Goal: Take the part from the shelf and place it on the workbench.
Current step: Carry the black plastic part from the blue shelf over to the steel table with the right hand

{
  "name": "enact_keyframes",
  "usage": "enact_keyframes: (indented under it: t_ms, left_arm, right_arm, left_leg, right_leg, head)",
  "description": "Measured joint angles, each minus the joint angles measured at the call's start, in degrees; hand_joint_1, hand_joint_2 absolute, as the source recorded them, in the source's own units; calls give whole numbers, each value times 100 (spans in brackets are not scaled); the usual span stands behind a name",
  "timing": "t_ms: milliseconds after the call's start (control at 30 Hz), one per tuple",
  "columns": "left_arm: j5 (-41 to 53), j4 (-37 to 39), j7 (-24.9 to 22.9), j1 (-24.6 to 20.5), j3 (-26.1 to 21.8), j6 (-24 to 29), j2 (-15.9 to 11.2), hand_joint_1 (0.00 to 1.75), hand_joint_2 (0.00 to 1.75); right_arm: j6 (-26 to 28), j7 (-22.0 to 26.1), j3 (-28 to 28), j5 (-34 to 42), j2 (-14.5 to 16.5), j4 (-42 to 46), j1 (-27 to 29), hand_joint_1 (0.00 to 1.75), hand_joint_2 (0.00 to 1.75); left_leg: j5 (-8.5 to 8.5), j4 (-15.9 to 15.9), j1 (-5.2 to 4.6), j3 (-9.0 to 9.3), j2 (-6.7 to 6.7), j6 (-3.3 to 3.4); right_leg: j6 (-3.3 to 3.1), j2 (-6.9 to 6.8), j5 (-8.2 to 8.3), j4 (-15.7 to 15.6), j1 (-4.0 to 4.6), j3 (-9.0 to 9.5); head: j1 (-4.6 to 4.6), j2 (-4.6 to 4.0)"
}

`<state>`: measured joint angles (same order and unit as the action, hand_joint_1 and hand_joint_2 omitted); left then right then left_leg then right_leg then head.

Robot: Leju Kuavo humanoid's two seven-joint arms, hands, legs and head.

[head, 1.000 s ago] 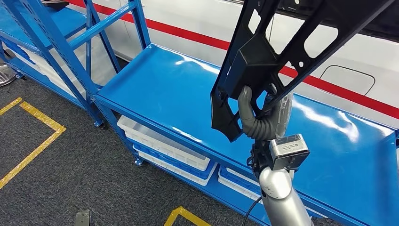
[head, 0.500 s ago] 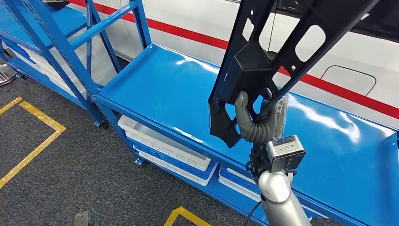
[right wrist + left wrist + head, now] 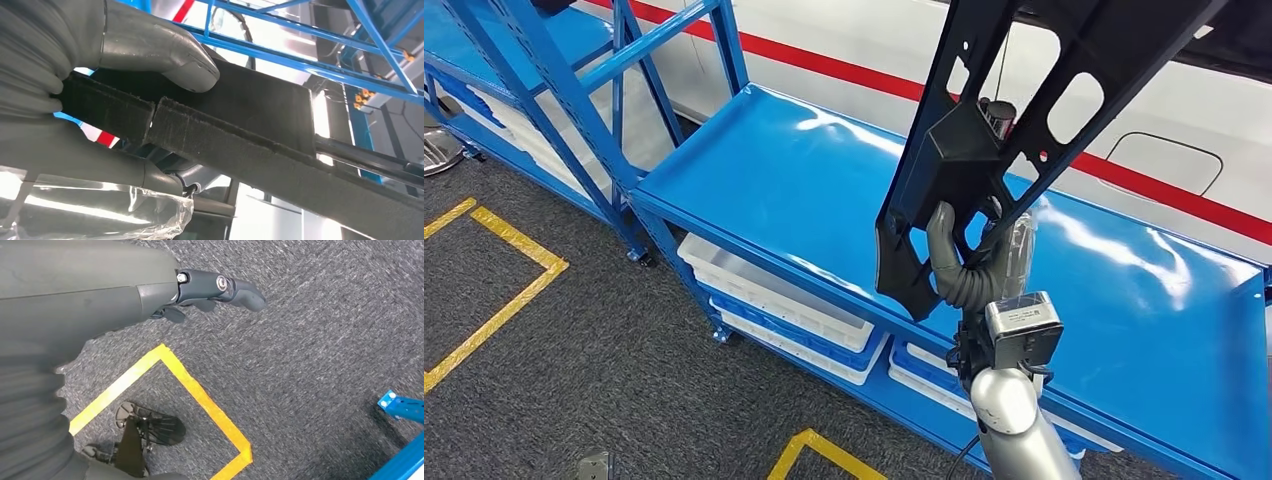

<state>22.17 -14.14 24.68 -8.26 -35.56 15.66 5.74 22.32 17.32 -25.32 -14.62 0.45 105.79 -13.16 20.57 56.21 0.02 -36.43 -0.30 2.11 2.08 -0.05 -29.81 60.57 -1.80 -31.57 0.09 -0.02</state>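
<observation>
The black part (image 3: 1014, 110) runs off the head view's top edge, hiding some of the right hand's fingers (image 3: 944, 250).

I see a black, matt moulded-plastic part (image 3: 984, 130) with cut-out slots; between my right hand's (image 3: 969, 262) smooth grey rubbery fingers (image 3: 155, 50) its edge looks fuzzy, like felt. The blue painted-metal workbench top (image 3: 804, 190) beyond the fingers is glossy. Below my left hand's (image 3: 215, 287) dark matt fingers lies rough grey carpet (image 3: 320, 340).
</observation>
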Motion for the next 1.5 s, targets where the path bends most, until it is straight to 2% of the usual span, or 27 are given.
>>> enact_keyframes:
  t_ms: [67, 167, 200, 267, 333, 367, 400, 433, 533, 600, 667, 700, 767, 833, 867, 900, 967, 1000, 1033, 1100, 1167, 1200, 1267, 1333, 1367, 1433, 1500]
  left_arm:
    - [5, 0, 1, 2, -3, -3, -2, 0, 175]
    - [17, 1, 2, 11, -5, -6, -3, 0, 175]
    - [20, 2, 2, 15, -5, -7, -2, 0, 175]
    - [23, 4, 2, 19, -5, -7, -2, 0, 175]
    - [23, 4, 2, 20, -5, -7, -3, 0, 175]
    - [23, 4, 2, 20, -5, -7, -4, 0, 175]
    - [23, 4, 2, 20, -5, -7, -4, 0, 175]
    - [23, 4, 2, 19, -5, -7, -3, 0, 175]
    - [32, 2, 3, 7, -6, -8, -20, 0, 175]
    - [40, -1, 7, 0, -5, -8, -37, 0, 175]
    - [38, -1, 9, -2, -7, -7, -44, 0, 175]
    - [37, -2, 9, -5, -7, -7, -48, 0, 175]
    - [36, -1, 8, -15, -7, -8, -43, 0, 175]
    - [36, 0, 7, -18, -8, -13, -34, 0, 175]
    - [35, 0, 7, -17, -8, -17, -28, 0, 175]
    - [35, 0, 6, -16, -9, -20, -21, 0, 175]
    - [36, 0, 5, -15, -9, -22, -11, 0, 175]
    - [36, -1, 4, -15, -9, -22, -13, 0, 175]
    - [36, -1, 4, -15, -9, -22, -16, 0, 175]
    - [35, -2, 6, -8, -9, -18, -23, 0, 175]
    - [34, 0, 8, 6, -9, -14, -22, 0, 175]
    - [34, 2, 7, 14, -9, -14, -22, 0, 175]
    - [39, 5, 13, 22, -9, -14, -21, 0, 175]
    - [51, 6, 51, 36, -9, -16, -21, 0, 175]
    - [56, 7, 79, 51, -9, -19, -22, 0, 175]
    - [64, 8, 122, 89, -9, -35, -23, 0, 175]
    - [80, 6, 160, 102, -9, -55, -26, 0, 175]
  right_arm:
    - [-27, 81, -1, 44, -3, 0, 3, 175, 175]
    - [-69, 150, -2, 74, -8, -1, 3, 175, 175]
    - [-80, 163, -2, 74, -7, -1, 1, 175, 175]
    - [-89, 179, -1, 74, -5, -1, -2, 175, 175]
    - [-90, 184, -1, 74, -5, -1, 2, 175, 175]
    - [-90, 184, -1, 74, -5, -1, 5, 175, 175]
    - [-90, 185, -1, 74, -5, -1, 7, 175, 175]
    - [-90, 185, -2, 74, -5, -1, 7, 175, 175]
    - [-90, 188, 0, 74, -5, 1, 3, 175, 175]
    - [-91, 193, -2, 74, -1, 0, 0, 175, 175]
    - [-92, 197, -3, 74, 3, 0, -1, 175, 175]
    - [-91, 199, -3, 73, 1, 1, -4, 175, 175]
    - [-91, 202, -6, 73, -10, 1, -8, 175, 175]
    - [-91, 204, -9, 74, -22, 0, 0, 175, 175]
    - [-91, 203, -10, 74, -31, -1, 8, 175, 175]
    - [-91, 203, -10, 74, -40, -1, 13, 175, 175]
    - [-91, 203, -11, 74, -51, -1, 15, 175, 175]
    - [-91, 203, -13, 74, -52, -1, 10, 175, 175]
    - [-91, 204, -14, 74, -53, 0, 9, 175, 175]
    - [-91, 204, -16, 74, -52, 0, 15, 175, 175]
    - [-91, 205, -16, 74, -51, -1, 23, 175, 175]
    - [-91, 205, -17, 74, -47, -1, 21, 175, 175]
    - [-80, 252, -19, 17, -42, 1, 29, 175, 175]
    - [-24, 424, -34, -156, -56, 19, 107, 175, 175]
    - [11, 525, -49, -249, -70, 35, 171, 175, 175]
    - [57, 629, -79, -340, -102, 70, 293, 175, 175]
    - [83, 649, -95, -368, -128, 110, 350, 175, 175]
  left_leg:
    - [-29, 77, -6, -61, -5, -69]
    - [-37, 156, 27, -133, -10, -172]
    - [76, 241, 50, -178, -4, -207]
    - [560, 739, 89, -351, 8, -273]
    - [1026, 1488, 104, -553, 11, -319]
    - [1106, 1723, 108, -575, 12, -323]
    - [1077, 1765, 109, -499, 11, -310]
    - [964, 1572, 105, -301, 10, -277]
    - [781, 453, 44, 522, 11, -90]
    - [787, 168, -26, 681, 18, -2]
    - [628, 43, -62, 680, 30, 83]
    - [523, -59, -56, 676, 45, 132]
    - [306, -221, -23, 604, 74, 182]
    - [162, -235, -17, 428, 79, 164]
    - [91, -229, -8, 325, 82, 135]
    - [20, -220, 5, 220, 87, 101]
    - [-104, -159, 48, 3, 95, 13]
    - [-147, -95, 61, -108, 97, -34]
    - [-180, -17, 66, -205, 96, -79]
    - [-231, 109, 56, -315, 90, -140]
    - [-272, 148, 84, -344, 88, -185]
    - [-188, 194, 110, -376, 85, -208]
    - [296, 580, 146, -503, 73, -258]
    - [893, 1327, 149, -669, 64, -287]
    - [1044, 1662, 149, -707, 64, -288]
    - [992, 1811, 144, -529, 63, -242]
    - [817, 1175, 112, 31, 71, -120]
  right_leg:
    - [-20, 25, 97, -373, 28, 221]
    - [-131, 53, 157, -339, 20, 128]
    - [-192, 48, 196, -337, 6, 96]
    - [-306, 37, 287, -339, 14, 17]
    - [-360, 31, 380, -332, 60, -101]
    - [-366, 30, 427, -328, 83, -164]
    - [-366, 32, 473, -324, 106, -224]
    - [-363, 36, 517, -323, 129, -279]
    - [-316, 33, 638, -336, 157, -365]
    - [-234, 11, 712, -365, 116, -367]
    - [-162, -1, 772, -409, 104, -369]
    - [-160, 1, 714, -375, 115, -412]
    - [-215, 4, 348, -4, 123, -586]
    - [-223, 7, -91, 707, 86, -805]
    - [-170, 6, -175, 1012, 61, -857]
    - [-85, 6, -147, 1167, 32, -834]
    - [114, -1, 104, 876, -34, -478]
    - [173, -4, 132, 489, -57, -178]
    - [173, 0, 91, 113, -49, 89]
    - [89, 6, -88, -303, -26, 329]
    - [-43, 0, -76, -292, -27, 250]
    - [-122, -3, -34, -276, -26, 219]
    - [-262, -6, 90, -270, -23, 131]
    - [-313, -6, 218, -263, 15, 9]
    - [-316, -7, 275, -259, 36, -59]
    - [-310, -5, 370, -256, 79, -185]
    - [-301, -5, 458, -257, 113, -288]
  head:
    - [3, 0]
    - [-10, 0]
    - [-16, 0]
    - [-25, 0]
    - [-32, 0]
    - [-31, 0]
    - [-32, 0]
    - [-33, 0]
    - [-17, 0]
    - [-25, 0]
    - [-51, 0]
    - [-52, 0]
    - [-34, 0]
    - [-24, 0]
    - [-23, 0]
    - [-23, 0]
    - [-23, 0]
    - [-14, 0]
    - [-9, 0]
    - [-13, 0]
    - [-37, 0]
    - [-47, 0]
    - [-61, 0]
    - [-74, 0]
    - [-80, 0]
    - [-83, 0]
    - [-82, 0]
